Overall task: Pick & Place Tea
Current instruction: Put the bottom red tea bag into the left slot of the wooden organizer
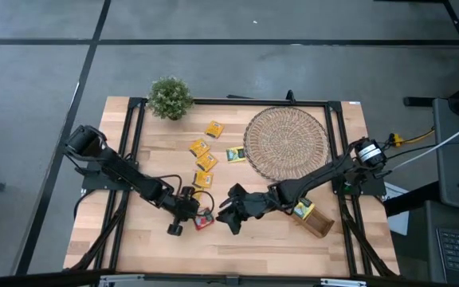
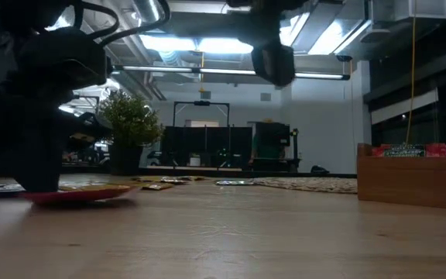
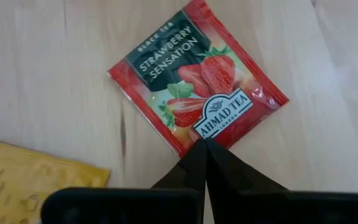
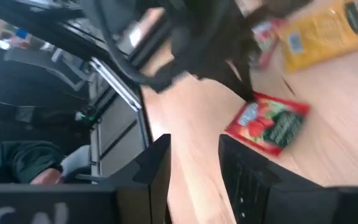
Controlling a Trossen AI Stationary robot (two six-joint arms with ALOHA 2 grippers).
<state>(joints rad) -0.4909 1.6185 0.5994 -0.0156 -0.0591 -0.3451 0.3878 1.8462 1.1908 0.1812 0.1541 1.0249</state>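
From my remote station: L gripper [image 1: 201, 214] is down at the table's front-middle w/ its fingers [image 3: 205, 163] pinched together on a corner of the red strawberry sachet [image 3: 197, 76]; the pkt hangs just off the wood, label reads "Strawberry Sensation", so I call it clamped on that sachet. In the low view the red pkt [image 2: 78, 194] is held just above the tabletop under the dark gripper body. R gripper [image 1: 233, 209] hovers just beside it, to the right in the high view, fingers [image 4: 157, 163] spread w/ a gap between them and nothing in that gap; from its wrist cam I see the same red pkt [image 4: 269, 124] ahead just off the wood w/ the L arm's tips on its edge. A yellow sachet [image 3: 30, 171] lies near the red one, not touching. More yellow pkts [image 1: 204, 151] are scattered between the plant [image 1: 170, 96] and the round woven mat [image 1: 287, 142]; one greenish pkt [image 1: 235, 155] touches the mat's left rim. Wooden tray [image 1: 315, 221] sits front-right w/ some sachets [image 2: 432, 149] standing in it; can't tell the count. A person's sleeve [image 4: 23, 158] shows beyond the table edge in R wrist view.
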